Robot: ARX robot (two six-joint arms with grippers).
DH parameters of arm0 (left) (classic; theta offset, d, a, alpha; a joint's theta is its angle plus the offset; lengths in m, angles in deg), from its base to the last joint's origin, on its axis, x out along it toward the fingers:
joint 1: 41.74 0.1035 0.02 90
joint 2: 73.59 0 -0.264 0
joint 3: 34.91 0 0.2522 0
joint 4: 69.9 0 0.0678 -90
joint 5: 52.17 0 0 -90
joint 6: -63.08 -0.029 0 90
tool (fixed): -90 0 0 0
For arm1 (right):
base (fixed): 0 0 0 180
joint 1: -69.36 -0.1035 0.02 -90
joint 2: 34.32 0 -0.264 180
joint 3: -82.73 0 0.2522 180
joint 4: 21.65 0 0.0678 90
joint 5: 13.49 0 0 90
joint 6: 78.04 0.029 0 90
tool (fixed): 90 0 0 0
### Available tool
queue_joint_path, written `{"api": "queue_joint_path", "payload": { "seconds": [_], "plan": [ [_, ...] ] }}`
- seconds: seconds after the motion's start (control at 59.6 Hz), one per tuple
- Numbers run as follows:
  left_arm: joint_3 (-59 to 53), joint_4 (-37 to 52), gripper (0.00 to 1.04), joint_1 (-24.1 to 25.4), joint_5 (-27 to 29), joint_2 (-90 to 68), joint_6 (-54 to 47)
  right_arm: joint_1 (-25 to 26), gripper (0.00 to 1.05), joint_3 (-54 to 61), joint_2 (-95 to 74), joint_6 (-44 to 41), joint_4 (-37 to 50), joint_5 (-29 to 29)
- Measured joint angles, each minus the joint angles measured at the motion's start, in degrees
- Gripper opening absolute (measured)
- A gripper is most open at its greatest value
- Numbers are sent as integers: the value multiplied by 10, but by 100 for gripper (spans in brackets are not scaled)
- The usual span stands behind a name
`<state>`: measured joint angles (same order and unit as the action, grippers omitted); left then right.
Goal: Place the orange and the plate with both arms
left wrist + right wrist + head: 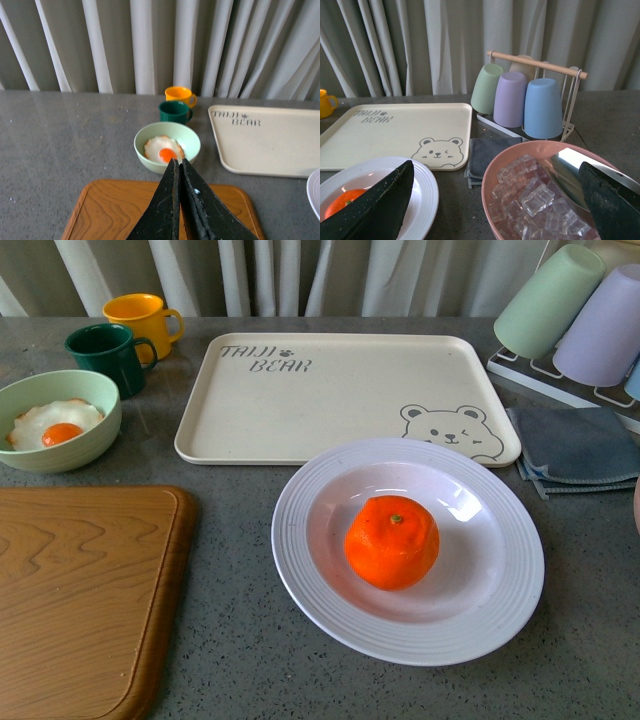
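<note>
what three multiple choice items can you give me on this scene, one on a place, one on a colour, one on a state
1. Where does the orange lie?
A) on the bear-print tray
B) in the white plate
C) on the cutting board

2. What colour is the mug nearest the egg bowl?
A) yellow
B) purple
C) dark green

3. How is the left claw?
A) shut, holding nothing
B) wide open
C) shut on the orange

Answers:
1 B, the fruit sits in the plate's centre.
2 C, the dark green mug stands just behind the bowl.
3 A, its fingers meet with nothing between them.
</note>
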<state>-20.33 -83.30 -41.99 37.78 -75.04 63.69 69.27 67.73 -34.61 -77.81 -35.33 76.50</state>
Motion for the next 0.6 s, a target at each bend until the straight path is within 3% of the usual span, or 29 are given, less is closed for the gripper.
{"api": "queue_joint_path", "payload": {
  "seconds": [0.604],
  "plan": [
    [0, -4, 2, 0, 0, 5, 0, 0, 96, 0, 0, 0, 0, 0]
  ]
}}
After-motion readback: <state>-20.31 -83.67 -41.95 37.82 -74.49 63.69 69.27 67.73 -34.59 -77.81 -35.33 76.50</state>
